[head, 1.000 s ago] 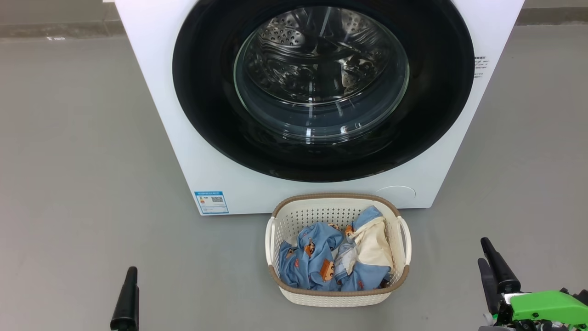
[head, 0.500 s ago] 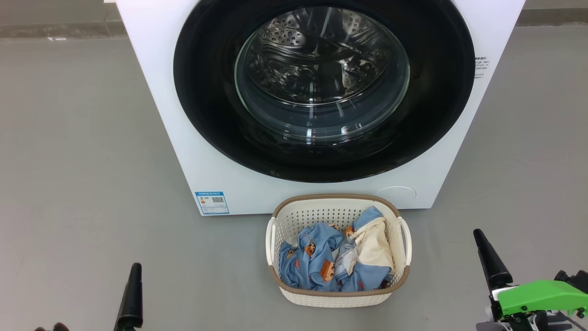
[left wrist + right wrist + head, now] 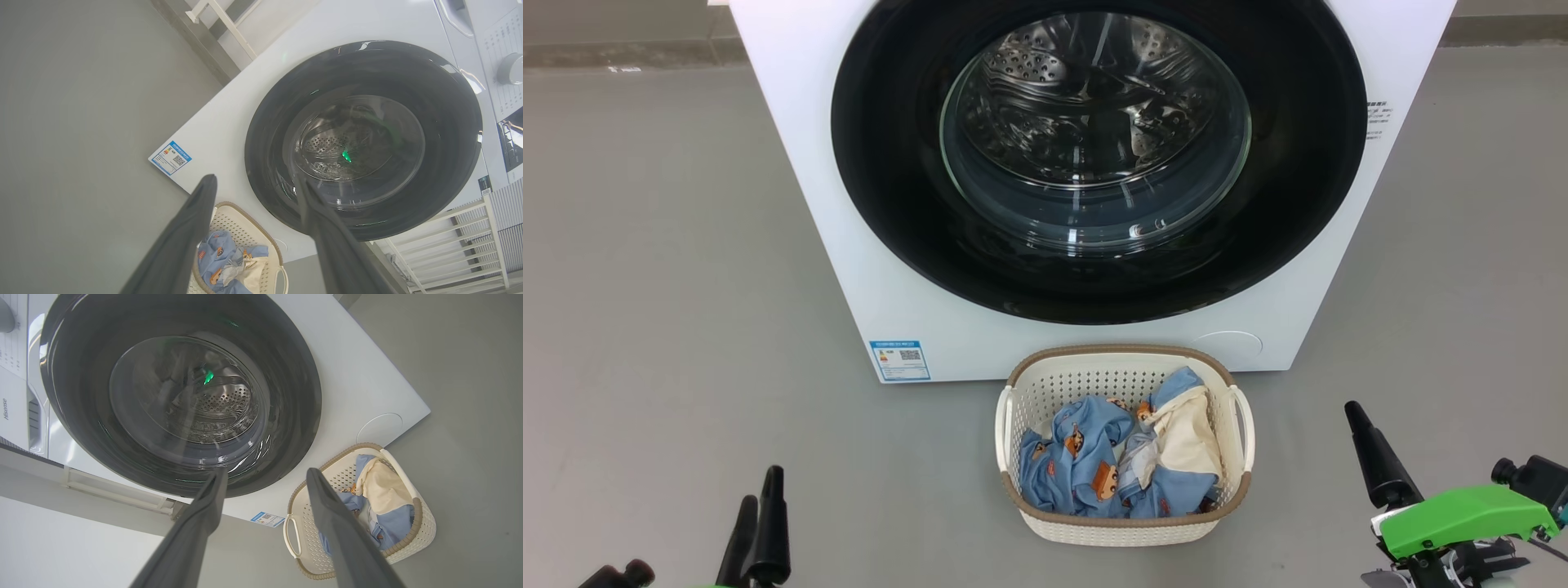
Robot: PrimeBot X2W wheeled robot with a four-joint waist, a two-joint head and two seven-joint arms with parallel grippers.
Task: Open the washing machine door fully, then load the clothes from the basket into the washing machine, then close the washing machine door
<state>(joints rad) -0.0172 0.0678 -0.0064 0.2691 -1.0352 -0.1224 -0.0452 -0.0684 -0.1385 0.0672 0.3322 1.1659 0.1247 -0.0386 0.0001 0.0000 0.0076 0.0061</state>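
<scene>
Left of the basket (image 3: 1127, 527), the left gripper (image 3: 763, 483) spread wide, empty; the clothes (image 3: 1078, 457) inside the basket; behind it the washing machine door (image 3: 890, 204) closed; right of the basket, the right gripper (image 3: 266, 471) wide apart, empty.

Laundry corner of a plain room, big white front-loading washing machine (image 3: 866, 245) standing on a smooth grey floor (image 3: 670, 286), small basket (image 3: 1123, 531) of clothes (image 3: 1078, 457) set before it, white slatted rack (image 3: 497, 241) beside the machine
</scene>
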